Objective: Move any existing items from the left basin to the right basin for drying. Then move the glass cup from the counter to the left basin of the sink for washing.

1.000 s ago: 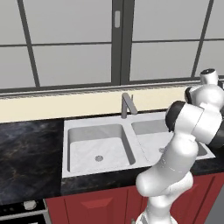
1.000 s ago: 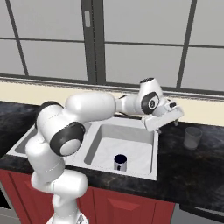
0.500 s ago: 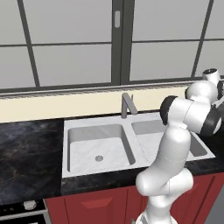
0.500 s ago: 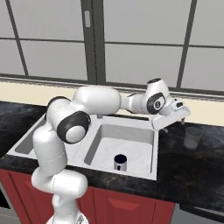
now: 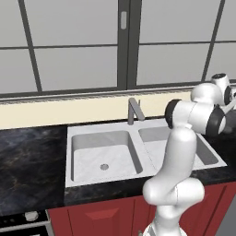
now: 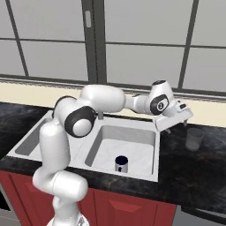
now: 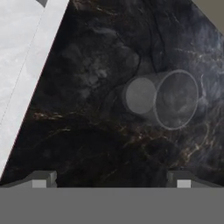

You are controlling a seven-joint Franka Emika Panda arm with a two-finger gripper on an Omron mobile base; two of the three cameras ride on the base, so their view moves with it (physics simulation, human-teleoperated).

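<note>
The glass cup stands upright on the black counter to the right of the sink. My gripper hovers just left of it and a little above, apart from it. In the hand view the glass cup lies ahead, right of centre, and the gripper is open with nothing between its fingertips. The left basin holds nothing but its round drain. In the right basin stands a small cup with a dark blue inside.
A grey angular faucet rises behind the divider. The cream ledge and the window run along the back. My arm stretches over the right basin. The sink rim crosses the hand view's upper left corner.
The arm has reached further right, its elbow swinging over the sink, and the gripper has drifted slightly towards the glass cup. The cups have not moved.
</note>
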